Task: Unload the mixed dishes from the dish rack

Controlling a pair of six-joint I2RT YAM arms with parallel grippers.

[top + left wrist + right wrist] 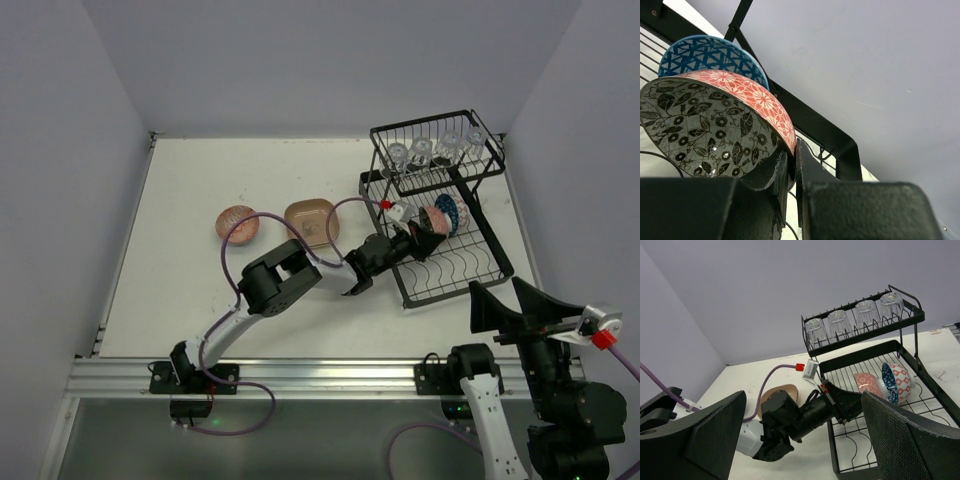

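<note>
Currently grips pink-red bowl [715, 125] at rim with left pincer [794, 150], inside dish rack [460, 284] lower tray, against blue bowl [710, 55]. Likely stiff, glazed, slippery, breakable: favours firm rim pinch. Leaves right pincer [508, 300] wide, empty.

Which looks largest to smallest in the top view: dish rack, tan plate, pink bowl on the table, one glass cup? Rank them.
1. dish rack
2. tan plate
3. pink bowl, slightly smaller than the plate
4. glass cup, though raised nearer the camera
</note>
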